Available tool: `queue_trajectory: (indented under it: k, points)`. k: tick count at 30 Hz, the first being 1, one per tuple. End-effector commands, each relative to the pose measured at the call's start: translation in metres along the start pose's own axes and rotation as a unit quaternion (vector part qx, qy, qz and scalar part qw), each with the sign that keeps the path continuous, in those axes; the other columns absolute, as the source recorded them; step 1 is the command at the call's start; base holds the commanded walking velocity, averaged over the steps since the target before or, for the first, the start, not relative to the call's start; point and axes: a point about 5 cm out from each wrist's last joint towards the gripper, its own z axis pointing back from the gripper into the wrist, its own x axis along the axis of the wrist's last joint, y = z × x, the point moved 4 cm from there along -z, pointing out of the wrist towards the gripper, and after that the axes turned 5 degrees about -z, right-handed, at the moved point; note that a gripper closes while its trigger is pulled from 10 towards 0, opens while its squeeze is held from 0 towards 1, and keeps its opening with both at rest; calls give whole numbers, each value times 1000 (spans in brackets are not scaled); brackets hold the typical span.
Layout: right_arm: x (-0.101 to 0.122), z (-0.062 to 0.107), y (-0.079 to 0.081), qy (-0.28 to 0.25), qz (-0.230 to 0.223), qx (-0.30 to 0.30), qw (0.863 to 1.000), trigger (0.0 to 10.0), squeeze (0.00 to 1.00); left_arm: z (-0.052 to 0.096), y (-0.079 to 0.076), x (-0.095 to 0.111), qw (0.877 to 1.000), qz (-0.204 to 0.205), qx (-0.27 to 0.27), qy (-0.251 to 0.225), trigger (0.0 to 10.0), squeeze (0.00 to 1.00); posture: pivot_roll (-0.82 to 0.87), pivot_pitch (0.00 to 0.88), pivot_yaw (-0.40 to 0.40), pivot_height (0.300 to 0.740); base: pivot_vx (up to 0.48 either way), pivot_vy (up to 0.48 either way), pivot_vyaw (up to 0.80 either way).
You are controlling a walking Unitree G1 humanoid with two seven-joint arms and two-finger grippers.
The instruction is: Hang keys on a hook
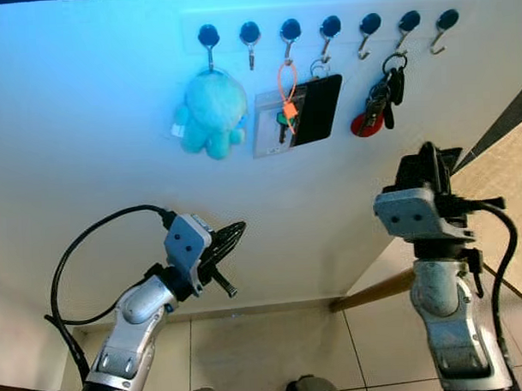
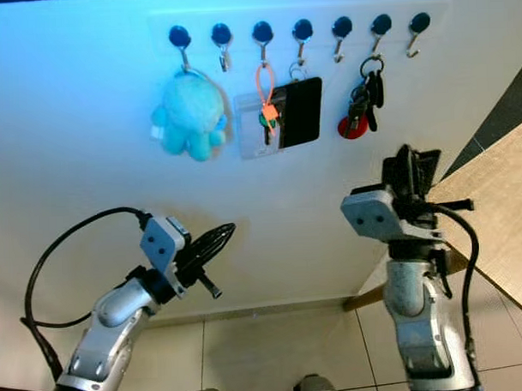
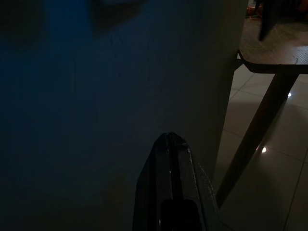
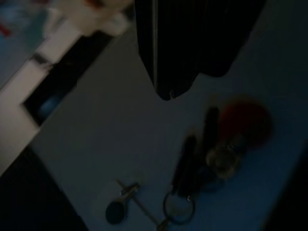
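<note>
As far as I can judge, the job looks only partly done: the keys [image 1: 384, 97] with their red tag are hanging off a hook [image 1: 400, 34] on the white wall, the second hook from the right end of the hook row [image 1: 328, 27]. Using that bunch of keys as the landmark, the right gripper [image 1: 429, 166] sits below it and just clear of it, not touching. In the right wrist view its jaws hold a dark, flat key holder, and the keys dangle a bit past the tips. The left gripper [image 1: 231, 235] is well off to the lower left of the keys, jaws closed flat and empty. Left of the keys along the same row hang a black card holder [image 1: 314, 109], an orange loop [image 1: 287, 85] with a green tag, and a blue plush toy [image 1: 211, 114]. What's left, I'd say, is hanging that key holder on a free hook, then pulling the right arm back without bumping the bunch off its hook.
</note>
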Motion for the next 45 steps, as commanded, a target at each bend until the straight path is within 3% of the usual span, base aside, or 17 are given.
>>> queue_trajectory:
  k: [1,6,15,18,25,28,35,37,45]
  points:
    - [10,1,3,-14,-48,9,999,10000,0,0,-3,2,1000,-5,-8,-1,10000,0,38,116,-6,740,0,0,0]
    - [15,3,12,-12,-105,26,994,10000,0,-1,-4,4,1000,-6,-8,-4,10000,0,39,120,-10,740,0,0,0]
    - [21,-2,12,-20,-131,36,990,10000,0,-2,-4,7,1000,-7,-9,-9,10000,0,36,118,-14,740,0,0,0]
    - [26,-7,11,-26,-136,38,990,10000,0,-4,-3,10,1000,-9,-9,-15,10000,0,36,120,-16,740,0,0,0]
    - [43,-30,14,-32,-193,68,978,10000,0,-14,1,30,999,-16,-5,-48,10000,0,35,122,-19,740,0,0,0]
    - [54,-43,18,-36,-250,109,962,10000,0,-20,2,42,997,-20,-7,-68,10000,0,34,121,-20,740,0,0,0]
    - [67,-56,14,-49,-292,155,942,10000,0,-26,2,55,996,-23,-10,-90,10000,0,30,120,-20,740,0,0,0]
    - [72,-60,11,-51,-323,178,928,10000,0,-29,2,63,995,-23,-12,-101,10000,0,30,120,-20,740,0,0,0]
    - [83,-65,5,-60,-353,219,908,10000,0,-31,2,70,994,-27,-15,-109,10000,0,29,121,-20,740,0,0,0]
